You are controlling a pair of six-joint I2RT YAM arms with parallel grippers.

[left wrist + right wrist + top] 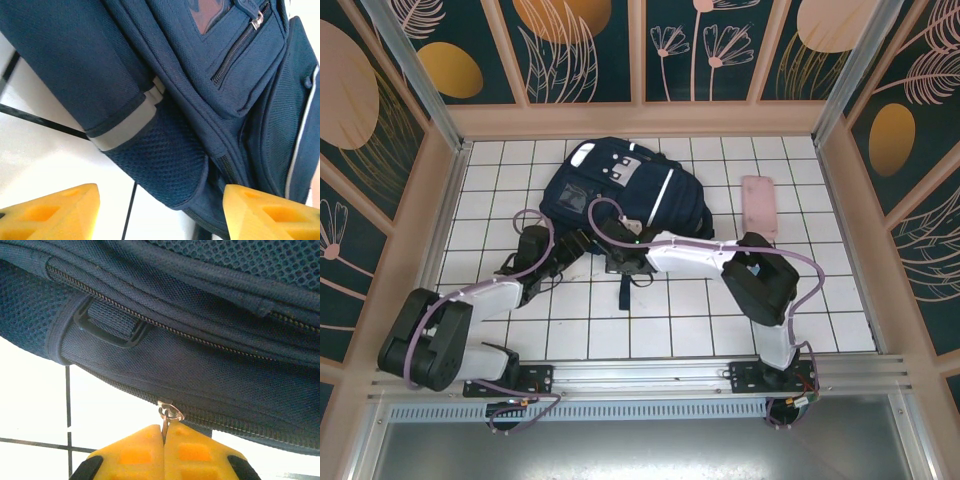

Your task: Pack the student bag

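The student bag [620, 190], dark navy with white stripes and a grey patch, lies flat at the middle back of the white tiled table. My right gripper [618, 262] is at the bag's near edge. In the right wrist view its yellow fingers [190, 450] are shut on the small metal zipper pull [169, 413] of the bag's lowest zipper. My left gripper [563, 248] is at the bag's near left corner. Seen from the left wrist, its fingers [50, 212] stand wide apart and open, with the bag's mesh side pocket [165, 155] between and above them.
A pink flat case [758, 203] lies on the tiles to the right of the bag. A black strap [625, 290] trails from the bag toward the near edge. Patterned walls close the table on three sides.
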